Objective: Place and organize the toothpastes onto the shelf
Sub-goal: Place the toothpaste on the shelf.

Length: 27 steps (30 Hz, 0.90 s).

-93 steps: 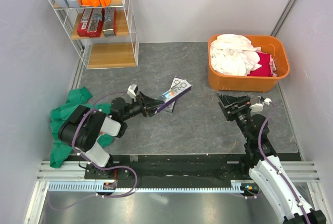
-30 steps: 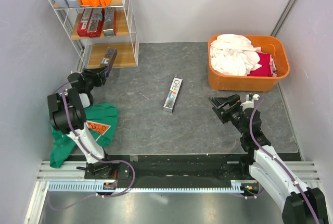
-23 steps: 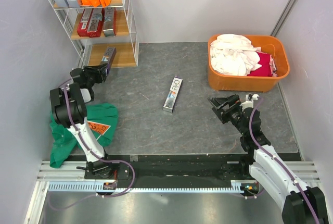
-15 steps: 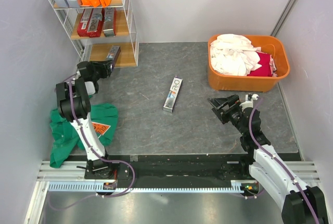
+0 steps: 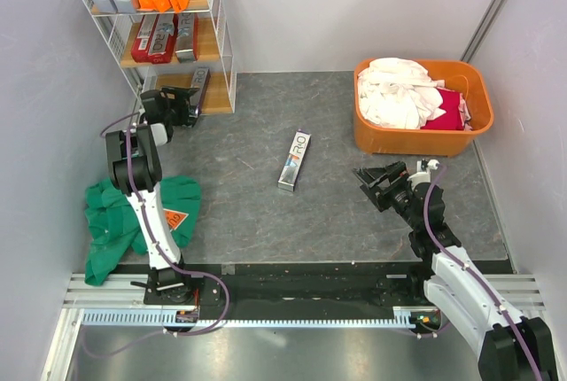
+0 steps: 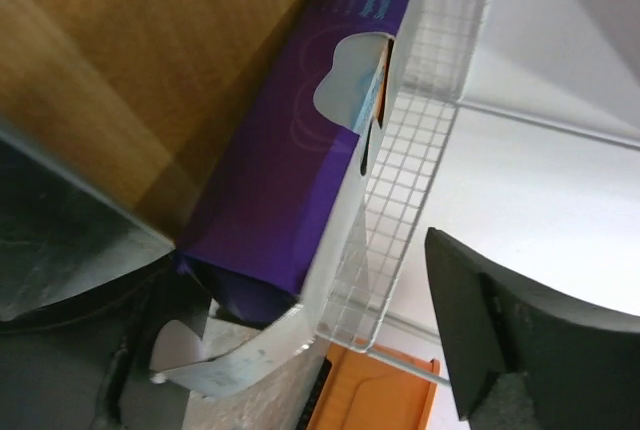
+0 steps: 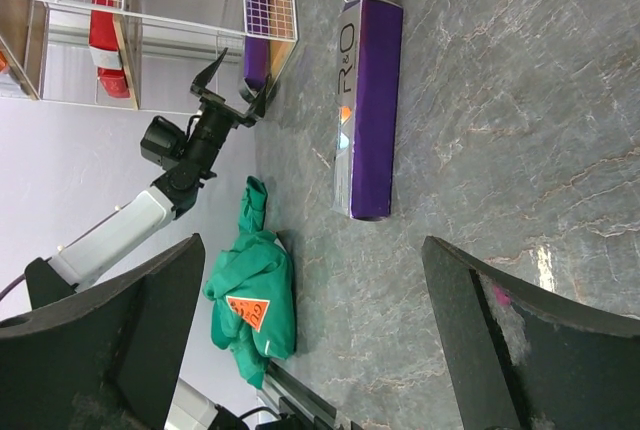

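Toothpaste carton (image 6: 290, 180) lies on the shelf (image 6: 100, 70), left fingers (image 6: 490, 340) spread.

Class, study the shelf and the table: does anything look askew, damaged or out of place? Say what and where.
The purple carton on the shelf's bottom board lies slanted beside the wire side, its near end flap hanging open and poking past the board's edge. A second carton lies alone mid-table, not shelved.

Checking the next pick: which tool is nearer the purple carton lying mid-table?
Right. The right tool sits open just right of the carton; the left tool is away at the shelf.
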Each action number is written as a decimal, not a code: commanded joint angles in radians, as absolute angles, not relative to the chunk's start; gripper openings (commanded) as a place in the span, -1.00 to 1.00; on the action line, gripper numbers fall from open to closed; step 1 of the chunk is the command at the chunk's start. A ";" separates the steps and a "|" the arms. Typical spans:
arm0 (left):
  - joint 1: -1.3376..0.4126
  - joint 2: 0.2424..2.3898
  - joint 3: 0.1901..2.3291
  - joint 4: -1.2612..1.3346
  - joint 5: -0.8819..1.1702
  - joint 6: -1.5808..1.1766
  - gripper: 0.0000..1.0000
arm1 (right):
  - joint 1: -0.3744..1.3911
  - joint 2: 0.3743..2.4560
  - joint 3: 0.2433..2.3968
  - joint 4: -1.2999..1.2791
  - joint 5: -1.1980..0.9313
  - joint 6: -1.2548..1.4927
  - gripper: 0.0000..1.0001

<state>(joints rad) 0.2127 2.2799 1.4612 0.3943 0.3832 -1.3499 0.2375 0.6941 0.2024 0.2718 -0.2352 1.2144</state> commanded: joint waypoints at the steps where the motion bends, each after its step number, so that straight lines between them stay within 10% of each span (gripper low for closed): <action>1: 0.215 2.267 1.448 0.410 0.446 -1.272 0.83 | 0.233 0.696 0.233 0.290 -0.256 1.198 0.96; 27: 0.135 1.810 0.988 0.318 0.482 -0.893 0.99 | 0.233 0.874 0.380 0.153 -0.333 0.992 0.96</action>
